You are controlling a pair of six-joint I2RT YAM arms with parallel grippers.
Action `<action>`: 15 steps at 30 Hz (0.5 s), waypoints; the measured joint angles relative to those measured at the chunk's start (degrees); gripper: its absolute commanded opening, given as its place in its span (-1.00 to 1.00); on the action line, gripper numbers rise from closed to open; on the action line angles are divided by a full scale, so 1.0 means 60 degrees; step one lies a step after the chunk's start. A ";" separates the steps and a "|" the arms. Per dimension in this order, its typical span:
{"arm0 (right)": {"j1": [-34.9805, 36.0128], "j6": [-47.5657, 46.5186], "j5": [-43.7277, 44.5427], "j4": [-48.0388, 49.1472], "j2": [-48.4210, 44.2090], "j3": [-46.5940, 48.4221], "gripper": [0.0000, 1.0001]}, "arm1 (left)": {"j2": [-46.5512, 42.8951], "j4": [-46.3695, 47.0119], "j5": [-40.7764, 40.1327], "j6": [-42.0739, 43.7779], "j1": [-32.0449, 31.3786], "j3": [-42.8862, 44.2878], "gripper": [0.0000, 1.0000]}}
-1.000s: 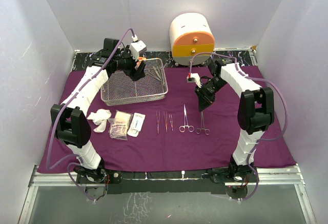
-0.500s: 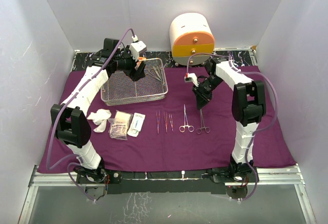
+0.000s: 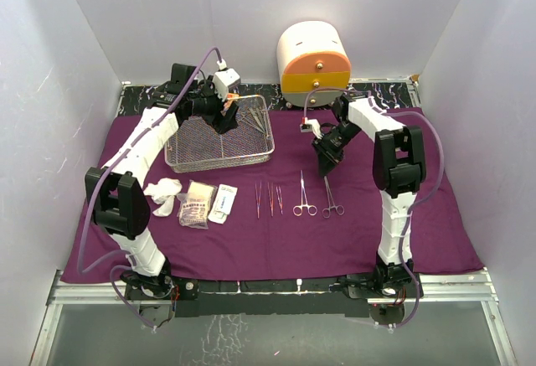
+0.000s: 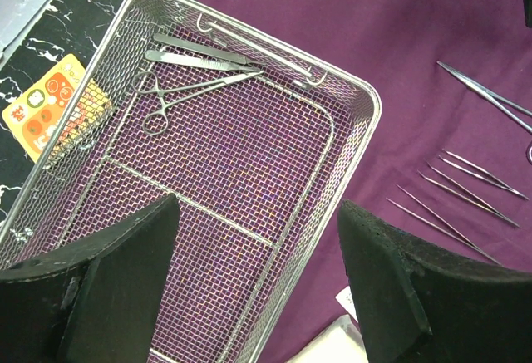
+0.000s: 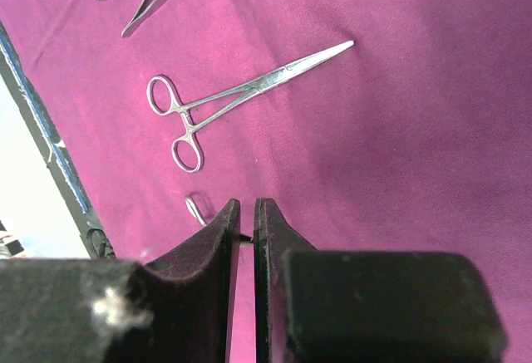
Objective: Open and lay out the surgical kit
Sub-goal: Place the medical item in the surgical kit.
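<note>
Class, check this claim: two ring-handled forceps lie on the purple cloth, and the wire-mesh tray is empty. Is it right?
No: the wire-mesh tray is not empty. The left wrist view shows ring-handled forceps and tweezers in its corner. The purple cloth does hold two forceps.

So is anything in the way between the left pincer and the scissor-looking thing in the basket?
No. The open left pincer hangs over the wire-mesh tray, and only bare mesh lies between it and the ring-handled forceps in the tray's corner.
</note>
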 measured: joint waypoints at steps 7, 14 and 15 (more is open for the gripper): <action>-0.0229 0.0823 -0.0317 0.0248 0.0036 -0.0015 -1.00 | 0.0025 -0.0058 0.0055 0.0007 0.0000 0.0000 0.52; -0.0433 0.1770 -0.0583 0.0776 0.0036 -0.0106 -1.00 | 0.0025 -0.0055 0.0178 0.0015 0.0000 0.0000 0.53; -0.0466 0.1931 -0.0619 0.0882 0.0036 -0.0149 -1.00 | 0.0025 -0.0055 0.0178 0.0015 0.0000 0.0000 0.53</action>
